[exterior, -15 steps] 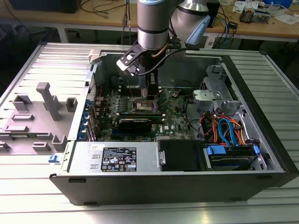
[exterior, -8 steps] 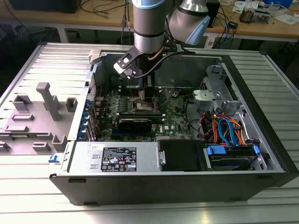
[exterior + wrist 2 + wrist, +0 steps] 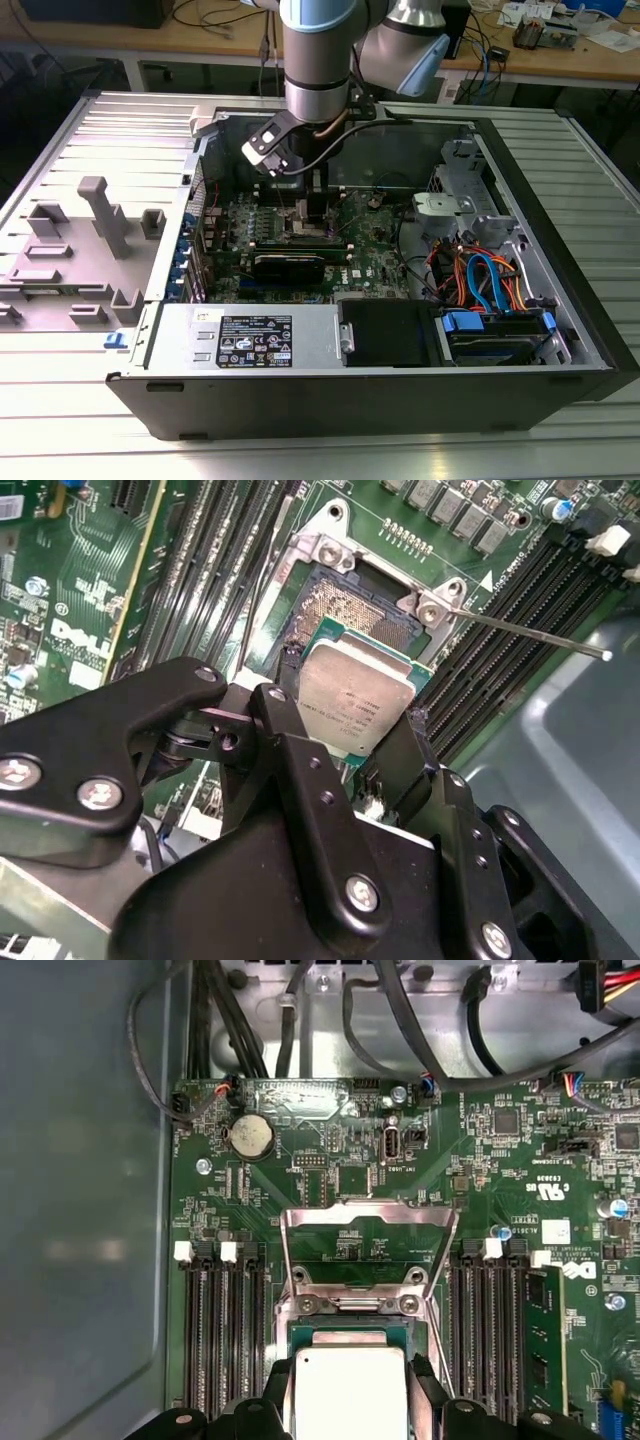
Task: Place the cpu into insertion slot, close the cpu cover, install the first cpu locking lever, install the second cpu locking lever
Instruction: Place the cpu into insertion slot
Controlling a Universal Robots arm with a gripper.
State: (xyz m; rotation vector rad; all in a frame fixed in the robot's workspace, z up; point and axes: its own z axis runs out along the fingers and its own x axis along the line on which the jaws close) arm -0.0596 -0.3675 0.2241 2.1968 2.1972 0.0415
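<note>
The cpu (image 3: 355,695), a square chip with a silvery top, sits between the black fingers (image 3: 285,730) of my gripper (image 3: 350,715), which is shut on it. It hangs tilted, just over the insertion slot (image 3: 355,605), whose dark pin field shows beyond its edge. In the first wrist view the cpu (image 3: 350,1390) covers most of the insertion slot (image 3: 340,1312), and the cpu cover (image 3: 370,1215) stands flipped open behind it. A thin metal locking lever (image 3: 530,635) sticks out free beside the socket. In the exterior view the gripper (image 3: 308,212) is low over the green motherboard (image 3: 375,255).
Black memory slots (image 3: 220,1330) flank the socket on both sides, one with a memory stick (image 3: 545,1340). A coin battery (image 3: 249,1136) and cables (image 3: 400,1020) lie beyond. The case holds a drive cage with orange and blue cables (image 3: 480,280) and a power supply (image 3: 250,335).
</note>
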